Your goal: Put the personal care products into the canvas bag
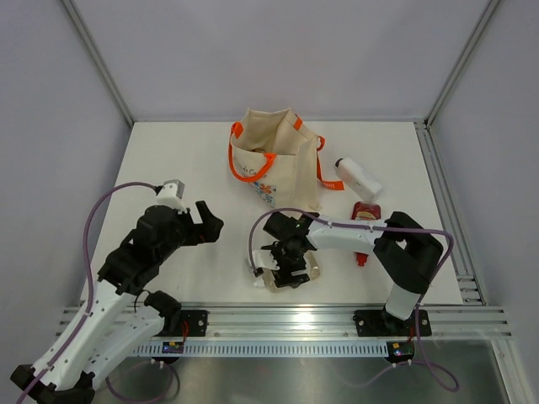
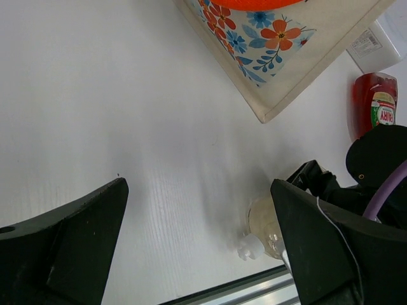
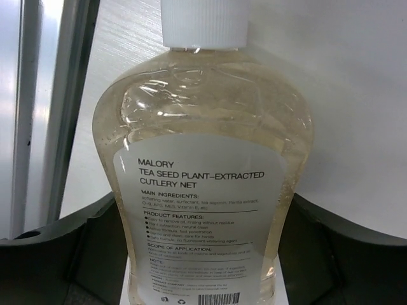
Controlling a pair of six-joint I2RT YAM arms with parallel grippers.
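Left jaws wide open above the surface (image 1: 168, 160) | right jaws astride clear-beige bottle (image 3: 203, 159), grip can't tell | red bottle (image 1: 366, 210), white bottle (image 1: 360, 178) near canvas bag (image 1: 286, 160)

L end effector (image 1: 205, 220) aloft, jaws wide | R end effector (image 1: 290, 265) low, closure unclear
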